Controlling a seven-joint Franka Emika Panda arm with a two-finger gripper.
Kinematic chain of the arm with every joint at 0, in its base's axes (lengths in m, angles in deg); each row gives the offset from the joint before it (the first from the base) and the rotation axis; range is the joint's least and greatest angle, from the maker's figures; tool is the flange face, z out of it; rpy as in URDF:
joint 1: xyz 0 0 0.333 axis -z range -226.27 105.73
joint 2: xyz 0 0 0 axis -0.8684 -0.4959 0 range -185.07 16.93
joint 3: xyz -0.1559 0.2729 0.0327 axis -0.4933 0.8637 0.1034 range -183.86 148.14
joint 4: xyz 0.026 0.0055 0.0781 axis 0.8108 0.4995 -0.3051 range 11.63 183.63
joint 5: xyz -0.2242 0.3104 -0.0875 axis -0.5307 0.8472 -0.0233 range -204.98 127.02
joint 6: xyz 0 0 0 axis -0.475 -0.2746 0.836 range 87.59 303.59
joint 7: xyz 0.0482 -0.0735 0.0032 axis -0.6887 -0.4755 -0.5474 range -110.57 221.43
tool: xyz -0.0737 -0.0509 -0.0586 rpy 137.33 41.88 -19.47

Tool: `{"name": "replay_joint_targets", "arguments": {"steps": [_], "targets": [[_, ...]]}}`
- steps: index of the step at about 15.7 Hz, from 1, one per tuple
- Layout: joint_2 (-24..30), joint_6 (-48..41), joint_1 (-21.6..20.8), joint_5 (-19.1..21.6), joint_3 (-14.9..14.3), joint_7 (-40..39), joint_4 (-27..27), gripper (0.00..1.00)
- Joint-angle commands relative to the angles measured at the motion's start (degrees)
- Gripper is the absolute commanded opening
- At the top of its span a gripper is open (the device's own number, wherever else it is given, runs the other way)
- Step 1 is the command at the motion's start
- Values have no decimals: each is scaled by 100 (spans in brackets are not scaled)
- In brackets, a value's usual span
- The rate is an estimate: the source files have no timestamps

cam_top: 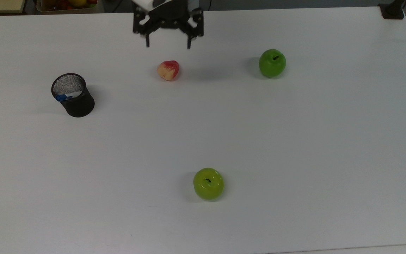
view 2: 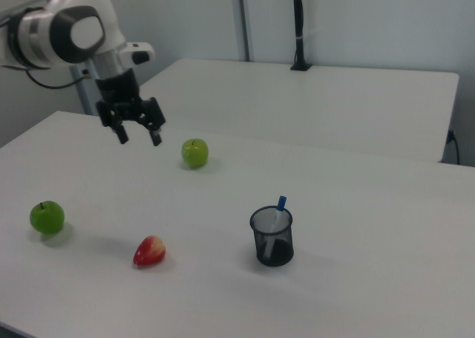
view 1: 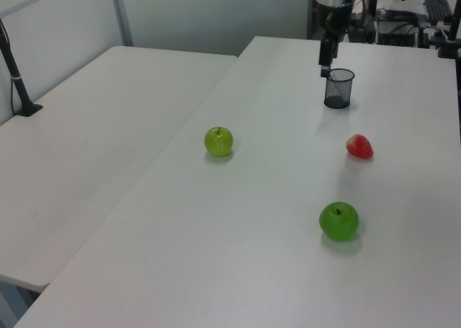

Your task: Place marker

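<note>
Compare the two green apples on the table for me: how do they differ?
The yellow-green apple is lighter, while the dark green apple is a deeper green. In the top view, the yellow-green apple lies low in the picture, alone; the dark green apple lies high and to the top view's right, level with the red fruit. Both rest stem-up on the white table, untouched, round and glossy.

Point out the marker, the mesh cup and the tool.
marker (view 2: 280, 204): right view, blue cap above the rim.
mesh cup (cam_top: 78, 104): top view, outer wall.
tool (cam_top: 168, 43): top view, midway between open fingertips.
</note>
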Motion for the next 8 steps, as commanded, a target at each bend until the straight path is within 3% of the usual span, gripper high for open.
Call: {"name": "replay_joint_targets", "arguments": {"steps": [1,8], "targets": [[482,-646,-193,-23,-61,113,138,100],[614,-964,-132,-5,-96,122,129,100]]}}
